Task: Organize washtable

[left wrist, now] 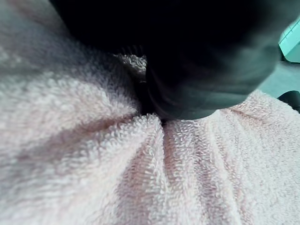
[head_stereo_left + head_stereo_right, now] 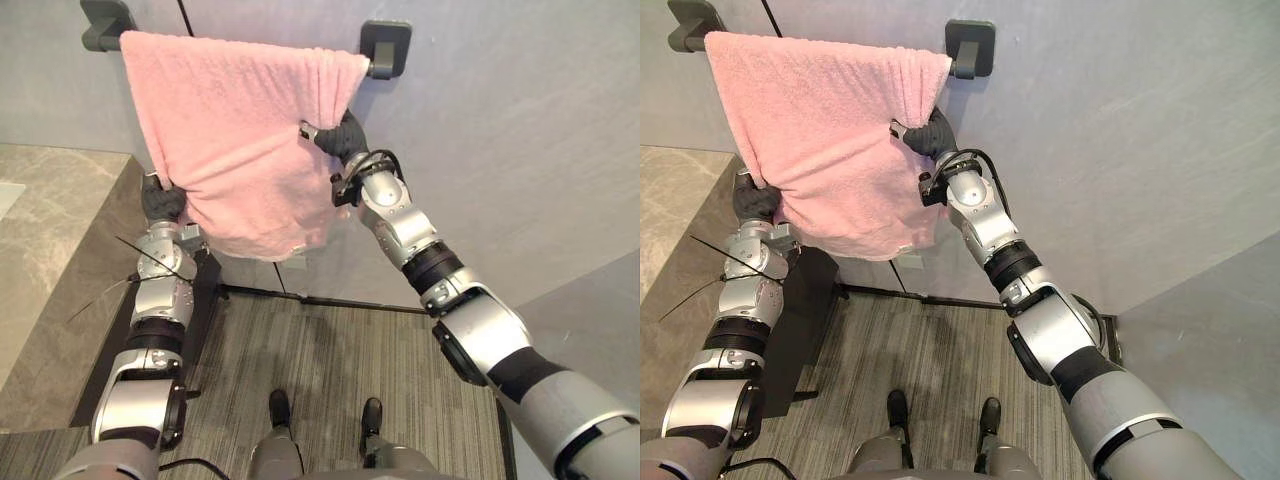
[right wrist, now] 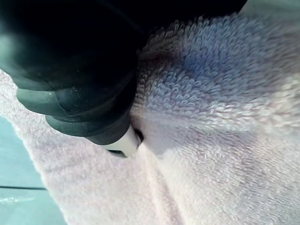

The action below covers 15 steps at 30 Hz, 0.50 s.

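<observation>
Pink towel (image 2: pixel 235 140) hangs over wall rail (image 2: pixel 375 68), length running downward. Right hand (image 2: pixel 340 135) pinches its right edge; left hand (image 2: pixel 162 200) at left edge, grip cannot be told.

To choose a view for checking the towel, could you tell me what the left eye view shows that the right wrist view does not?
The left eye view adds the rail with its dark brackets, the whole pink towel draped over it, the left hand at its left edge, and the stone countertop. The right wrist view adds the towel's loops up close, creasing against the dark cover of the right hand. Both share the towel and that hand.
</observation>
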### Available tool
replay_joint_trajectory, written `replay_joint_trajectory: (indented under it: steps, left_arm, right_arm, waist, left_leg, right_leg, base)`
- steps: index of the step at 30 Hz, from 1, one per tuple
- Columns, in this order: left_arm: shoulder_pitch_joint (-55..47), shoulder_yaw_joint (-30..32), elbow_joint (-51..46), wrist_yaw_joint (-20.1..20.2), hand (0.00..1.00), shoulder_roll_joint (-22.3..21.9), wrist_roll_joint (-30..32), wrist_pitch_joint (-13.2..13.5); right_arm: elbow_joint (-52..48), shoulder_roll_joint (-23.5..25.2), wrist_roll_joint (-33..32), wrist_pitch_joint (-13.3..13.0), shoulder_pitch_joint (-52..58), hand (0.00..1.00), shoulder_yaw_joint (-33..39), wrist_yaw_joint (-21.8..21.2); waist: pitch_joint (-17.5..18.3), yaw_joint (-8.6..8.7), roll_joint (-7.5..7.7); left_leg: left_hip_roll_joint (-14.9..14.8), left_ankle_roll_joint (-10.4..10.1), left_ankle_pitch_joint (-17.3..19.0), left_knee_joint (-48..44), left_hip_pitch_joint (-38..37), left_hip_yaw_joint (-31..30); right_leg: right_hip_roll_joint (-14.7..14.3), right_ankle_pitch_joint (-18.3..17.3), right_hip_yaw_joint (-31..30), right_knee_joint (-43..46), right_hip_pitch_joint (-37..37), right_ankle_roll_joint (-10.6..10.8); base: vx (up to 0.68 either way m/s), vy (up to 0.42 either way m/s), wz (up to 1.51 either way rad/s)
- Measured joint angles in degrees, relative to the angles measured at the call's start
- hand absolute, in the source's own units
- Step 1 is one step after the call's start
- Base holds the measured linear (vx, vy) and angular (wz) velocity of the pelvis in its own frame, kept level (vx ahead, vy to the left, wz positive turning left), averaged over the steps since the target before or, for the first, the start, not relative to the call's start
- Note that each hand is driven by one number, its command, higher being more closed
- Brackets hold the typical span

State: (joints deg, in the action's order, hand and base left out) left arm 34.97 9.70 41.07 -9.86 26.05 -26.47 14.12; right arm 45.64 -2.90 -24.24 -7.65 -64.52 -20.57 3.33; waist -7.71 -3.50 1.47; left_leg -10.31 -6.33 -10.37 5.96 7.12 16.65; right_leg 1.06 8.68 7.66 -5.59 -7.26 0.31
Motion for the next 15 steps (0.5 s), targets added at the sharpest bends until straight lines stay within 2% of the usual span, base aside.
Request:
replay_joint_trajectory:
  steps: [4, 8, 15]
  left_arm:
    - [-0.6, 1.6, 4.0, 0.0, 0.0, 2.1, -1.1, -1.2]
    - [-2.8, 2.3, 6.3, 0.0, 0.0, 4.6, -2.2, -2.2]
    - [-5.1, 4.6, 6.9, 1.2, 0.0, 6.5, -2.2, -2.5]
  right_arm:
    - [-1.6, -1.8, -4.4, -0.6, 1.8, 0.0, -0.3, -1.4]
    - [-2.3, -5.2, -7.9, -0.8, 4.4, 0.0, -2.5, -2.9]
    - [-7.8, -10.7, -9.1, -0.4, 10.1, 0.0, -4.7, -5.0]
  waist:
    - [0.1, 1.02, 0.82]
    - [0.5, 1.13, 1.48]
    - [0.6, 1.17, 1.69]
  left_leg:
    - [-0.1, 0.0, 0.0, 0.0, 0.0, 0.0]
    - [-0.1, 0.0, 0.0, 0.0, -0.1, 0.6]
    - [-0.5, -0.2, 0.2, 0.0, -1.0, 1.9]
  right_leg:
    - [-0.1, 0.0, 0.0, 0.0, 0.0, 0.0]
    - [-0.1, 0.1, -0.3, 0.0, -0.1, 0.0]
    - [-0.5, 0.3, -1.8, 0.0, -0.1, 0.1]
  base:
    - [0.0, 0.002, -0.02]
    - [0.0, 0.01, -0.02]
    - [-0.02, 0.01, -0.13]
